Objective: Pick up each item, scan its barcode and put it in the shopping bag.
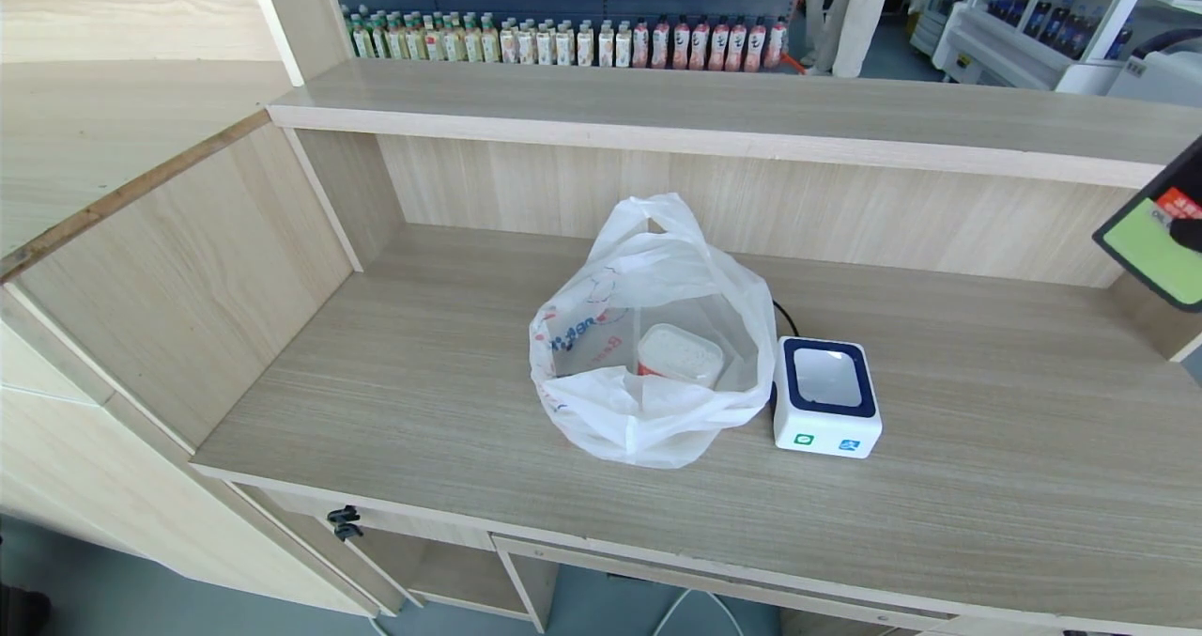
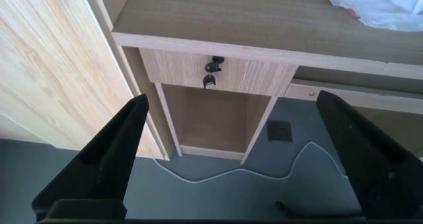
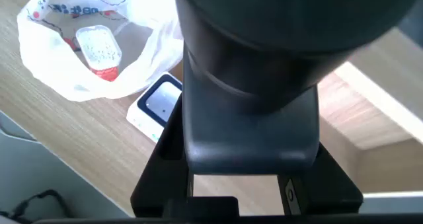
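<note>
No print is reading clearly: the shopping bag [image 1: 648,335] is showing crumpled blue and red lettering, the scanner [image 1: 826,396] is carrying two small icons, and the dark package [image 1: 1153,246] a red label.

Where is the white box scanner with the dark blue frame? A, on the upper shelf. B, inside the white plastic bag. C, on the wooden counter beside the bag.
C: the white box scanner stands on the wooden counter, just right of the white plastic bag.

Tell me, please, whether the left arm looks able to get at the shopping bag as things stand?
Probably yes: the left gripper hangs open in front of the counter, and the shopping bag sits near that edge with nothing between them.
</note>
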### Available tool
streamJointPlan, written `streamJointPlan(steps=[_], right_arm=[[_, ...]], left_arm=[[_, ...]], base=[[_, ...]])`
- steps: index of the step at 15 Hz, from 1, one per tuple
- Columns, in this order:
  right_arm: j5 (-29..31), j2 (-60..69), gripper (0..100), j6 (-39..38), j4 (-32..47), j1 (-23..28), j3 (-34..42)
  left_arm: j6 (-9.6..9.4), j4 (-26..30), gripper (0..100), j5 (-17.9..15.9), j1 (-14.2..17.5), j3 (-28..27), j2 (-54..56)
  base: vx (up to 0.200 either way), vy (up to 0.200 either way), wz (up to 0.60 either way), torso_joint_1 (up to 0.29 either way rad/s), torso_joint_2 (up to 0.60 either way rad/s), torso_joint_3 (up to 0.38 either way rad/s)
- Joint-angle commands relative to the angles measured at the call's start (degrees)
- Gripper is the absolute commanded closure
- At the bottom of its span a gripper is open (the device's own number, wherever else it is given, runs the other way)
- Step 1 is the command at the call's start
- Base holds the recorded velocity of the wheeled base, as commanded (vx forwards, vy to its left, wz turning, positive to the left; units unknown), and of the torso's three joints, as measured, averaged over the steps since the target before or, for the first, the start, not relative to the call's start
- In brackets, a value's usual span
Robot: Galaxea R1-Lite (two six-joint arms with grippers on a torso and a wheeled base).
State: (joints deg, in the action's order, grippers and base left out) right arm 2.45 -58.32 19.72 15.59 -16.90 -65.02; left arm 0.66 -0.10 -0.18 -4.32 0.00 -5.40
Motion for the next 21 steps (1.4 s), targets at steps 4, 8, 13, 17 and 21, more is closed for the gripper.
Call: streamJointPlan(steps=[4, 8, 13, 17, 21], right_arm=[[2.38, -4.79, 100, -14.36, 16.58, 1.34, -5.73], [-3.33, -6.02, 100, -19.81, 15.79, 3.89, -3.0], [-20.91, -9.36, 100, -21.83, -2.67, 9.43, 5.79], [-23.1, -11.73, 100, -15.15, -6.28, 12.68, 6.67], [-23.1, -11.73, 100, -11.73, -9.0, 14.61, 8.07]], left_arm=[[0.13, 0.01, 0, 0.01, 0.01, 0.0, -0.05], [0.04, 0.01, 0, 0.01, 0.01, 0.0, -0.05], [0.13, -0.08, 0, 0.01, 0.01, 0.0, -0.05], [0.04, 0.01, 0, 0.01, 0.01, 0.0, -0.05], [0.04, 0.01, 0, 0.01, 0.01, 0.0, -0.05]], base=[[0.0, 0.0, 0.0, 0.0, 0.0, 0.0], [0.0, 0.0, 0.0, 0.0, 0.0, 0.0], [0.0, 0.0, 0.0, 0.0, 0.0, 0.0], [0.0, 0.0, 0.0, 0.0, 0.0, 0.0], [0.0, 0.0, 0.0, 0.0, 0.0, 0.0]])
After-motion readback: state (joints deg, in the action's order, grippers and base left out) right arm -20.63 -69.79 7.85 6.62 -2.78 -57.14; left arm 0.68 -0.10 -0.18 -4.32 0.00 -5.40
